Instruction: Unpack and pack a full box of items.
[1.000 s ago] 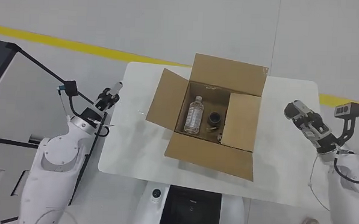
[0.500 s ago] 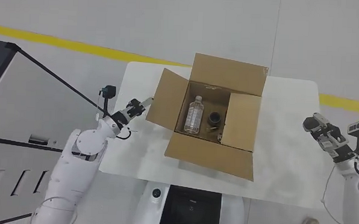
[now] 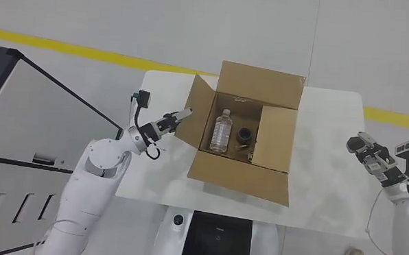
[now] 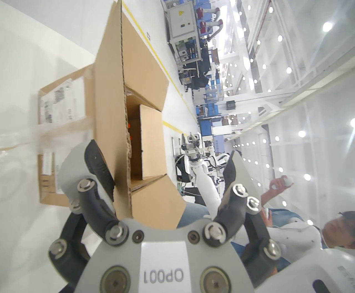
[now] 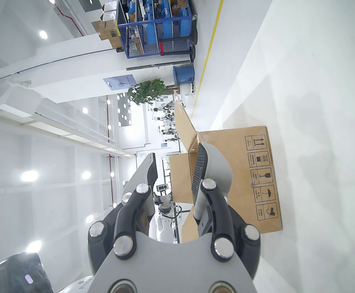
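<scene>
Since the earlier frames, the left arm has been swung in from the bench's left edge toward the box (image 3: 238, 175). The left fingers (image 3: 184, 113) have been brought up to the box's left flap (image 3: 196, 108). The right arm has been drawn outward, so the right fingers (image 3: 359, 142) are now held off the bench's right edge, well apart from the box.

In the left wrist view, the left fingers (image 4: 95, 163) are spread wide and nothing is clamped. The edge of the raised left flap (image 4: 111, 97) is seen between them, close against one finger and well apart from the other. Whether that finger touches the cardboard cannot be told.

In the right wrist view, the right fingers (image 5: 201, 166) are parted by a moderate gap and nothing is held. The box (image 5: 249, 180) is seen beyond them.

The box is placed near the middle of the white bench (image 3: 154, 173), with all but its right flap folded open. Inside it, a clear bottle (image 3: 221, 130) is laid on its side toward the left wall. A dark round item (image 3: 245, 135) is set just beside the bottle, just left of the inward-folded right flap (image 3: 275, 139).
</scene>
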### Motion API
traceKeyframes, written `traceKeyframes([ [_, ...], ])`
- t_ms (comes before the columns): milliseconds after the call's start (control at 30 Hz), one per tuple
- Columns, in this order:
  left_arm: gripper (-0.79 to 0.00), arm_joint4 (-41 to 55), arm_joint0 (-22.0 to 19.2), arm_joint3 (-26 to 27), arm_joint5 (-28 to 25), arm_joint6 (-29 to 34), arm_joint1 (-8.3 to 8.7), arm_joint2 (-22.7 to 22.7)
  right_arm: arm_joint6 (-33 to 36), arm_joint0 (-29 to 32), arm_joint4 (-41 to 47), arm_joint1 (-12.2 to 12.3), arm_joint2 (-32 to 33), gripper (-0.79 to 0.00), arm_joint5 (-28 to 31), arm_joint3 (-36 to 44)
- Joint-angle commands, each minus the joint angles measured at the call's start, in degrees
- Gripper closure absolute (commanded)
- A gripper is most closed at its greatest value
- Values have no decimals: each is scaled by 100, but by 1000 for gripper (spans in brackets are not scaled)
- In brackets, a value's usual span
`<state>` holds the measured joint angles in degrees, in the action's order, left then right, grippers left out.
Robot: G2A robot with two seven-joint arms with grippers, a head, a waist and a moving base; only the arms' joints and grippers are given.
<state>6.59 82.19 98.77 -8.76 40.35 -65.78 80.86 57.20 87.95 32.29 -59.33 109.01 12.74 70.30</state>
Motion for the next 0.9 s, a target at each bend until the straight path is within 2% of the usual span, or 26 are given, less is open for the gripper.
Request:
traceKeyframes([
  [0, -785, -7, -161, -133, 5, -11, -20, -177, -36, -37, 19, 5, 13, -268, -9, -78],
  [200, -785, 1033, -434, -441, -3, 79, -148, -777, -108, -87, -5, 37, 115, -262, -40, -200],
  [300, -785, 850, -558, -659, 55, 102, -176, -1036, -108, -84, -37, 45, 111, -265, -44, -287],
  [533, -785, 850, -558, -659, 55, 102, -176, -1036, -42, -86, 4, 59, 126, -268, 20, -423],
  [633, -785, 850, -558, -659, 55, 102, -176, -1036, -4, -98, 41, 61, 123, -323, 34, -478],
  [733, -785, 850, -558, -659, 55, 102, -176, -1036, -4, -98, 41, 61, 123, -323, 34, -478],
  [767, -785, 854, -554, -650, 57, 79, -177, -1038, -4, -98, 41, 61, 123, -785, 34, -478],
  [867, -785, 872, -570, -620, 61, -25, -208, -1203, -4, -98, 41, 61, 123, -785, 34, -478],
])
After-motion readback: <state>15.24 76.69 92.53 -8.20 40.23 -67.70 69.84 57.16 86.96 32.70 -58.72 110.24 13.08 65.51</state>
